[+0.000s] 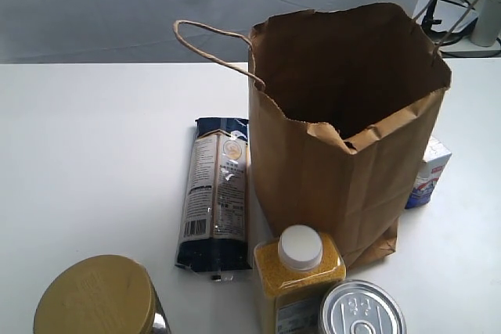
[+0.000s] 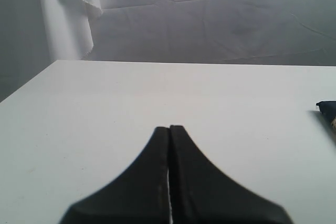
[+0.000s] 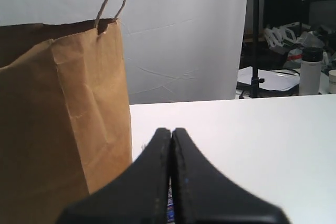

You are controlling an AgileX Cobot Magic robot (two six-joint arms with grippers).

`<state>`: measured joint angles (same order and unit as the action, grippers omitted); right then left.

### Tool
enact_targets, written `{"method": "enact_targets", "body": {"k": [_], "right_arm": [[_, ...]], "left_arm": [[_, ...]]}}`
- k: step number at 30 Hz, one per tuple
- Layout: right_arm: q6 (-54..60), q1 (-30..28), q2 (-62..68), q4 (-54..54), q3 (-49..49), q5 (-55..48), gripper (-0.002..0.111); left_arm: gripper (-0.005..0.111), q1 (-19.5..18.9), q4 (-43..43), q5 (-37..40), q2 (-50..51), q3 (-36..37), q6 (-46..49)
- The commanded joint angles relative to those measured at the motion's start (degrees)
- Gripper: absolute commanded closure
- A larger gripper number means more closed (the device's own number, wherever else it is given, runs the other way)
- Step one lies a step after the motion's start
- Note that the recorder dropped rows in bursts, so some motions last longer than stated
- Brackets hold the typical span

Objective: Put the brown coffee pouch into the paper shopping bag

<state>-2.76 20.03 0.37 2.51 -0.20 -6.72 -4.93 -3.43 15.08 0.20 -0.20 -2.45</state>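
Crowding the near edge of the worktop are a gold-lidded jar, a silver tin can and a yellow bottle with a white cap, the bottle sitting just in front of the bag.

No view is showing the brown coffee pouch. It may be lying down inside the paper shopping bag, whose floor is dark and hidden by the front wall, or sitting behind it; the pictures are not settling which. The bag is standing upright and open-mouthed, its rim creased, with one cord handle drooping off the left side.

A long dark-blue packet is lying flat just beside the bag's left wall, and a small white-and-blue carton is peeking out at its right.

The left end effector is hovering over bare worktop with its fingers pressed together on nothing, well apart from the bag. The right end effector is likewise closed and empty, raised beside the bag's outer wall.

As a judgement, neither arm is carrying anything, so this is either the very start or the finish. The next move is calling for finding the pouch first. If it is outside, the nearer end effector must spread, pinch it at the folded top and lift clear of the creased rim.
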Motion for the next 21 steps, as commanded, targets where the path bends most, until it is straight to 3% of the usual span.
{"method": "enact_targets", "body": {"k": [1, 21], "right_arm": [[3.5, -0.2, -0.4, 0.1, 0.2, 0.1, 0.108], [3.8, -0.1, -0.4, 0.7, 0.2, -0.1, 0.108]], "left_arm": [[0.107, -0.2, -0.2, -0.2, -0.2, 0.2, -0.2], [0.107, -0.2, -0.2, -0.2, -0.2, 0.2, -0.2]]}}
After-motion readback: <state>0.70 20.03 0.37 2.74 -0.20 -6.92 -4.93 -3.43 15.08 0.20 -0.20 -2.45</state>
